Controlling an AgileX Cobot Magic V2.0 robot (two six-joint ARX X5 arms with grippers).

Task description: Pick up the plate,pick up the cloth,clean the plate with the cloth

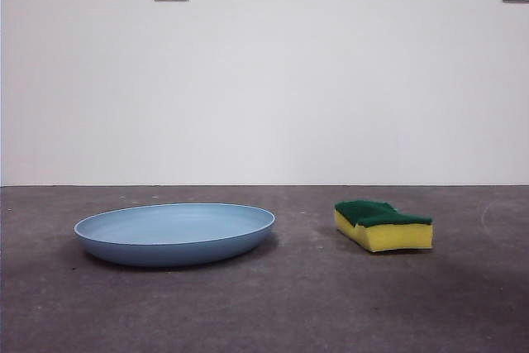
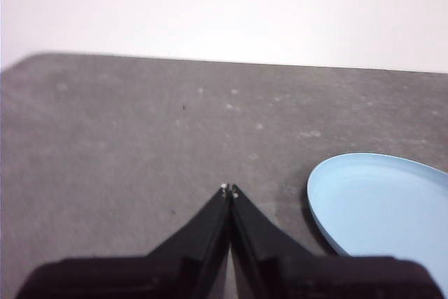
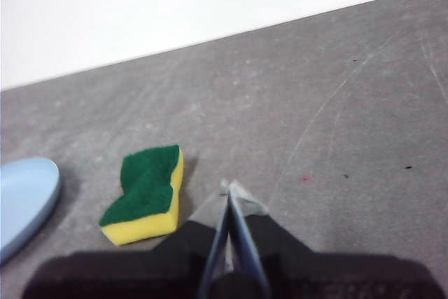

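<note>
The plate [image 1: 174, 233] lies flat on the table [image 1: 264, 312], well apart from the sponge [image 1: 383, 225], and with the left gripper [image 2: 229, 190] and right gripper [image 3: 229, 187] both closed and empty, the rim should be approached low with the jaws opened first.

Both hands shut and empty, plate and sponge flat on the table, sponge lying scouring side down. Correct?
One thing is off: the sponge lies with its dark green scouring layer up, yellow below, as the front view shows. The rest holds: left hand and right hand are shut and empty, and the plate sits flat on the table.
</note>
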